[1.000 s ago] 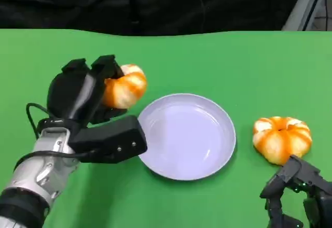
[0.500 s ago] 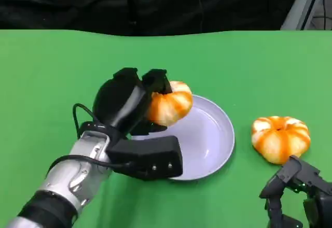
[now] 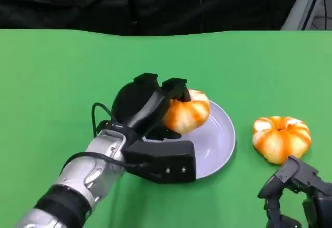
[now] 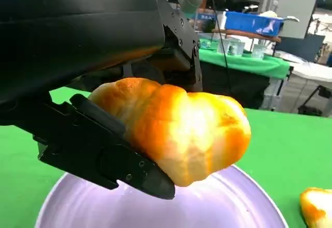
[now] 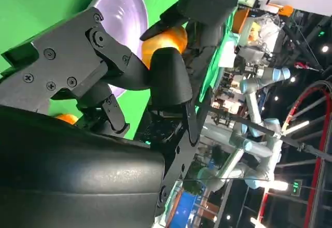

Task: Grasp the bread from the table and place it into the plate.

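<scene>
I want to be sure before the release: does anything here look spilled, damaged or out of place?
Nothing stands out. The left robot hand holds one round orange-and-white bread roll over the pale lilac round plate; the roll looks whole. A second similar roll sits intact on the green table beside the plate.

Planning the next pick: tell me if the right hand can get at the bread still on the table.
Probably yes: the second bread lies on bare green table just beyond the right hand, nothing between them.

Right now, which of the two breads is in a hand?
The bread over the plate, gripped by the left hand. The other bread lies on the green table, beside the plate, just ahead of the right hand.
</scene>
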Robot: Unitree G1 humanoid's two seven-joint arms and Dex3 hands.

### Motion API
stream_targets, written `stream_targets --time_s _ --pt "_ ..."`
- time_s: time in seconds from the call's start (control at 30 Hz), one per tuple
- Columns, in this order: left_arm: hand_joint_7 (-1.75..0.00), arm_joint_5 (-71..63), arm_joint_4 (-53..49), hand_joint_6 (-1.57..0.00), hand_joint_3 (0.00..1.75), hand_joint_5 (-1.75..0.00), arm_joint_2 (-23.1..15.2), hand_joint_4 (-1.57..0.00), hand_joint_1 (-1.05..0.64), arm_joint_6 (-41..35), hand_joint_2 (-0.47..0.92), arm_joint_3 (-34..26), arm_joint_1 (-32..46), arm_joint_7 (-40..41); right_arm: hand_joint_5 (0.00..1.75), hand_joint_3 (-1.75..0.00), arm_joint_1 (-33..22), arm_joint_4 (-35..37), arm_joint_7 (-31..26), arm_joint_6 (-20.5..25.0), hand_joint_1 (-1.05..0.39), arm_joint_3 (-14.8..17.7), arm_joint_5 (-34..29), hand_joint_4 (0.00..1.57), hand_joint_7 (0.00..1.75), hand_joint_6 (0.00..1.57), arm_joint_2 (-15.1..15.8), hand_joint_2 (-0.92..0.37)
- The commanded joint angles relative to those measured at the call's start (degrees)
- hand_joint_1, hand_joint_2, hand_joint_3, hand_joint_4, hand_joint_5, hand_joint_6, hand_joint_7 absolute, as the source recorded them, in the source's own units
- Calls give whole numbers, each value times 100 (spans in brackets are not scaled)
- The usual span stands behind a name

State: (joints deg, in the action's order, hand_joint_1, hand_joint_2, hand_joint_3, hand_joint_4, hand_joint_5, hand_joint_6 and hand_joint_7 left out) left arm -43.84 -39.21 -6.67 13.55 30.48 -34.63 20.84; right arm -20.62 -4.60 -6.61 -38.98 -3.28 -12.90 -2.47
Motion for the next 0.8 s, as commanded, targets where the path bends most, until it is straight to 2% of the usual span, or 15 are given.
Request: stream_targets --time_s 0.03,0.13,0.2,0.27,0.73,0.77,0.8 --pt "-144 -60 -267 -65 10 -175 -43 -57 -13 146 92 89 -115 81 175 -120 -9 18 -86 -64 -12 -40 -7 84 152 76 -31 -52" --pt "-144 -106 -496 -64 8 -175 9 -57 -14 200 91 144 -158 224 175 -121 -100 -136 -77 115 -12 -65 -19 84 152 76 -42 -52" --pt "-163 -102 -681 -56 5 -175 58 -58 -9 206 90 149 -193 229 175 -120 -135 -201 -59 173 -12 -76 -8 83 152 75 -25 -51" --pt "-170 -105 -785 -53 4 -175 79 -58 -7 215 90 148 -220 227 175 -120 -149 -235 -61 210 -13 -85 -12 83 152 75 -13 -52" --pt "-170 -100 -1236 -52 8 -175 169 -56 -13 187 92 161 -281 319 175 -120 -80 -113 -85 79 -13 -78 33 83 152 75 56 -52" --pt "-147 -65 -1063 -46 18 -153 77 -45 -26 133 92 206 -276 -191 175 -120 -103 -156 -85 124 -13 -88 21 83 152 75 48 -52" --pt "-84 -38 -922 -40 37 -91 5 -25 -58 87 92 237 -267 -585 175 -120 -121 -188 -85 157 -13 -95 13 84 153 75 42 -52"
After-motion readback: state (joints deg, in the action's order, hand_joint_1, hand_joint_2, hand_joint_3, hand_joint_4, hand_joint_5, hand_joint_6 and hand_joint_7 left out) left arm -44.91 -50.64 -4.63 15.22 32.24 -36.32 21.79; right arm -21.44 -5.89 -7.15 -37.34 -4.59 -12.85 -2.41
